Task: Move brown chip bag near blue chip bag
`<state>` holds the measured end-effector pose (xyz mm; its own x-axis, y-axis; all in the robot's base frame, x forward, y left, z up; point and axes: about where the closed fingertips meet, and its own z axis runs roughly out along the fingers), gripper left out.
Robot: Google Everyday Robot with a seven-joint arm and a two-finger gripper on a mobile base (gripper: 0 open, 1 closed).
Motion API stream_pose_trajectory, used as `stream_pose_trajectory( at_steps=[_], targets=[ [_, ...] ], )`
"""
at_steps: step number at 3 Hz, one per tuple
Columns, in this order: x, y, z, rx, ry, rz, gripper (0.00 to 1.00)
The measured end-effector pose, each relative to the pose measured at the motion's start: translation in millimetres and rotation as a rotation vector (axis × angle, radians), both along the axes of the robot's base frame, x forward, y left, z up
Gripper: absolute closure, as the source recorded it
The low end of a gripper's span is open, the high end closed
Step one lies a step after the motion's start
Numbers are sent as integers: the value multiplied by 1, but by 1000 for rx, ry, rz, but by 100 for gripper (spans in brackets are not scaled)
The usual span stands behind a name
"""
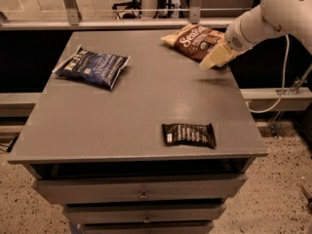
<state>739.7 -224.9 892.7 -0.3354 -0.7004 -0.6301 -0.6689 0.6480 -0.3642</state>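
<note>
The brown chip bag lies at the far right of the grey table top, its white script facing up. The blue chip bag lies at the far left of the table. My gripper, with pale yellow fingers, hangs from the white arm just at the brown bag's near right corner, low over the table. It holds nothing that I can see.
A small flat black wrapped bar lies near the table's front right edge. Drawers sit below the top. A white cable hangs at the right. A railing and a chair stand behind the table.
</note>
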Motion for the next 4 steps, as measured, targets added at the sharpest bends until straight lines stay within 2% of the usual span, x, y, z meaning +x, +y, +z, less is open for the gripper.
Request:
stream_pose_trajectory(
  at_steps=[1,2,3,4],
  targets=[
    [19,-16,3,50,2,-45,0],
    [27,-27,-1,68,30,-67,16],
    [30,-25,-13,78,70,-75,46],
    [27,-19,-24,84,98,-68,70]
  ],
)
